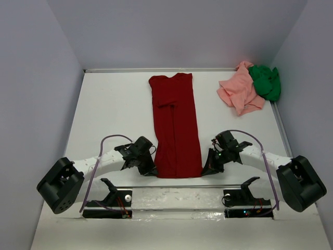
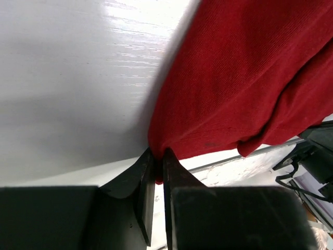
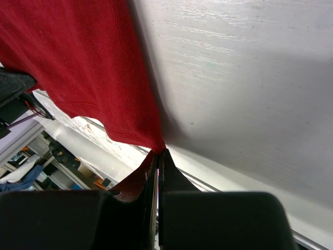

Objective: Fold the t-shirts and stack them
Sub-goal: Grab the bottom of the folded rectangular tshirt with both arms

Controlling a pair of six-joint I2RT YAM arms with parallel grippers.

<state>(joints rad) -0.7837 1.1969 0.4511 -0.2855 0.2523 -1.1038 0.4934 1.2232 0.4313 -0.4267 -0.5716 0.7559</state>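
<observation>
A dark red t-shirt [image 1: 176, 125] lies folded into a long strip down the middle of the table, its hem toward the arms. My left gripper [image 1: 152, 170] is shut on the hem's near left corner; the red cloth [image 2: 244, 78] is pinched at the fingertips [image 2: 156, 156]. My right gripper [image 1: 206, 167] is shut on the near right corner, the red cloth [image 3: 88, 67] drawn to a point between its fingertips [image 3: 160, 152]. A salmon pink t-shirt [image 1: 239, 91] and a bright green t-shirt [image 1: 266, 82] lie crumpled together at the far right corner.
White walls close the table in on the left, back and right. The table's near edge [image 2: 250, 156] runs just under the red hem. Both arm bases [image 1: 60, 185] stand at the near corners.
</observation>
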